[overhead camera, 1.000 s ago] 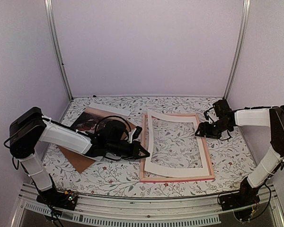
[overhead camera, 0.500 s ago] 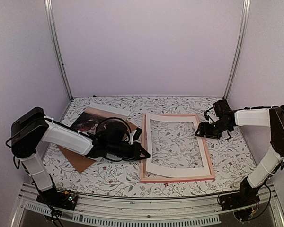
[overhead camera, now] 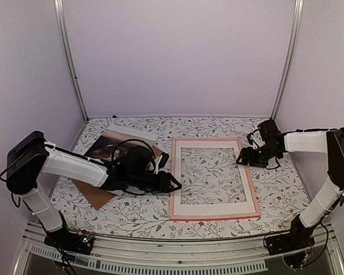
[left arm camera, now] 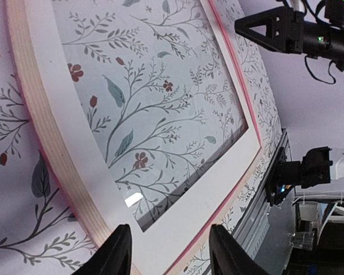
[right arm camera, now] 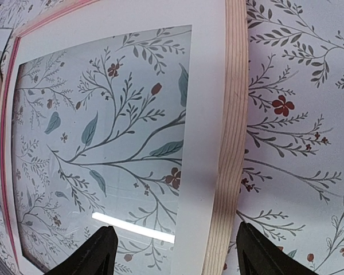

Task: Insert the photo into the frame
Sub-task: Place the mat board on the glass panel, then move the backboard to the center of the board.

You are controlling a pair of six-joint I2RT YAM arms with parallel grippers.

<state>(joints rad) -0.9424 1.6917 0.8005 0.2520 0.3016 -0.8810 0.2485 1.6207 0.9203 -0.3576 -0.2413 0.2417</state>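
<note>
Photo [overhead camera: 103, 150], a dark brown-maroon rectangular print with a pale figure in its middle, lay flat at the rear left of the floral-patterned counter [overhead camera: 137, 215], well apart from the frame and partly hidden by the left arm; it lay over a plain brown backing board [overhead camera: 94, 196], whose near corner stuck out toward the front edge; the large thin-railed pink wooden frame [overhead camera: 215, 217] lay flat at the centre right of the counter, and a white mat board [overhead camera: 212, 207] with a rectangular cutout sat level inside its rails; through the cutout the leaf-and-flower pattern showed, with a bright streak of reflected light across it in the right wrist view; the left hand [overhead camera: 173, 184] hung low just beside the frame's left rail, its black fingers [left arm camera: 116, 255] apart with nothing between them; in the left wrist view they pointed over that rail and the mat's border, though whether they touched either I could not tell; the right hand [overhead camera: 241, 161] hovered at the frame's right rail, toward its far end, its fingers [right arm camera: 100, 252] spread wide and gripping nothing; in its wrist view the pale wood grain of the right rail ran between the two fingertips, with the white mat border just inside it; the two arms reached inward from opposite sides of the frame.
</note>
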